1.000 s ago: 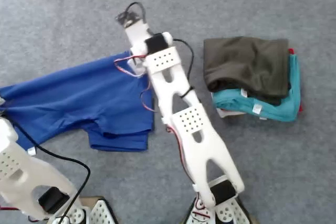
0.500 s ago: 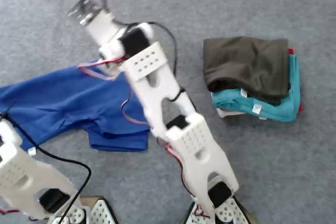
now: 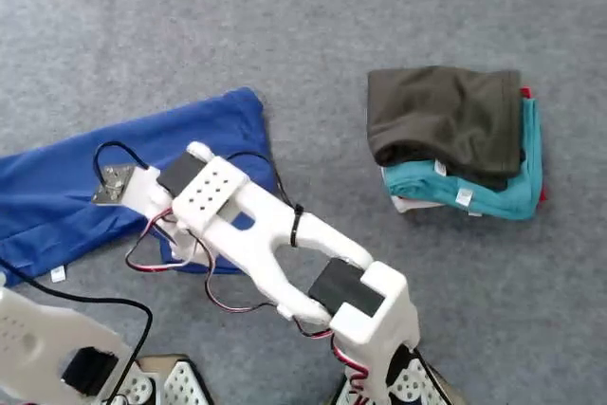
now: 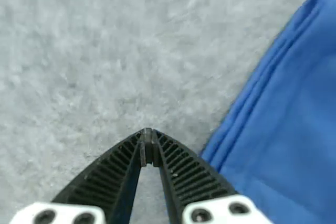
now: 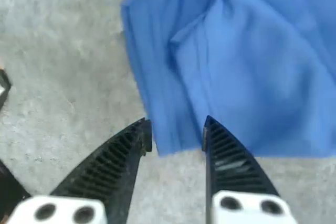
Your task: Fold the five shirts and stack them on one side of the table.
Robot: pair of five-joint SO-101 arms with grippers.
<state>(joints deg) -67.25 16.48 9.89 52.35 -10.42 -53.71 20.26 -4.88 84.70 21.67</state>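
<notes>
One blue shirt [image 3: 76,187] is left to fold: right jaws, open over its edge, should pinch it; left jaws closed, empty.

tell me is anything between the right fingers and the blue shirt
Nothing visible is. The right gripper hangs right over the blue shirt at its edge, fingers open on either side of the hem, with bare grey table beside it.

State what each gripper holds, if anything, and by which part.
Nothing is held. The left gripper is shut on nothing beside the blue cloth shirt; the right gripper is open over that shirt's edge.
</notes>
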